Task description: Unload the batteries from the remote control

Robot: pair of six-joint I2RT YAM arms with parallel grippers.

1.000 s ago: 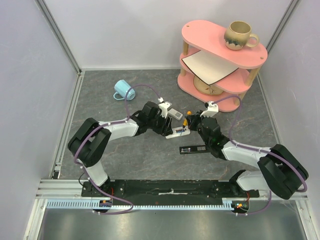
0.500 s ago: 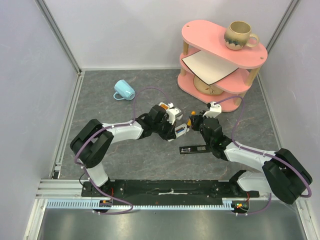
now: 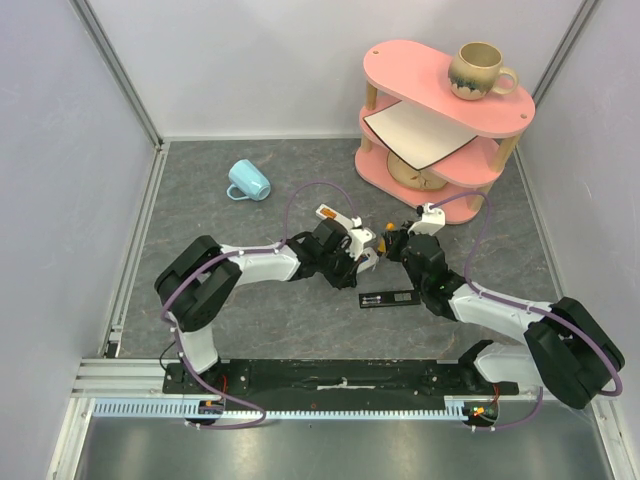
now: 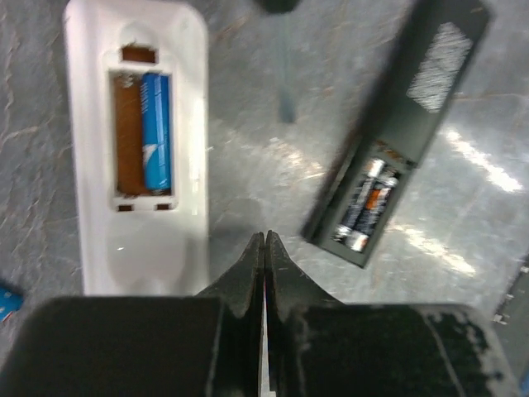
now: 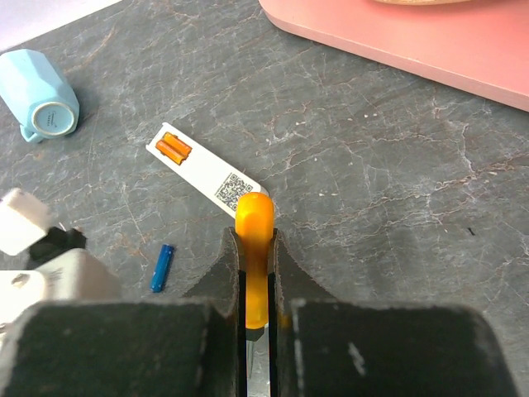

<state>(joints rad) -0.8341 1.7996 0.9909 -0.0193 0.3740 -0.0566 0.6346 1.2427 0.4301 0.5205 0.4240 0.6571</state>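
In the left wrist view a white remote control (image 4: 136,240) lies back up with its bay open. One blue battery (image 4: 155,132) sits in it; the slot beside it looks brownish and I cannot tell what fills it. A black remote (image 4: 388,157) to the right holds dark batteries (image 4: 368,203). My left gripper (image 4: 264,240) hangs shut and empty above the gap between them. My right gripper (image 5: 254,236) is shut on an orange-handled screwdriver (image 5: 254,219). Beyond it lies another white remote (image 5: 207,175) with orange batteries (image 5: 173,147). A loose blue battery (image 5: 162,266) rests on the mat.
A light blue mug (image 3: 248,180) lies on its side at the back left. A pink tiered shelf (image 3: 400,70) with a ceramic mug (image 3: 478,70) stands at the back right. Both grippers (image 3: 375,248) meet mid-table, just behind the black remote (image 3: 388,298).
My left gripper has closed from open and shifted right, towards the right gripper. The right arm has barely moved and kept hold of the screwdriver.
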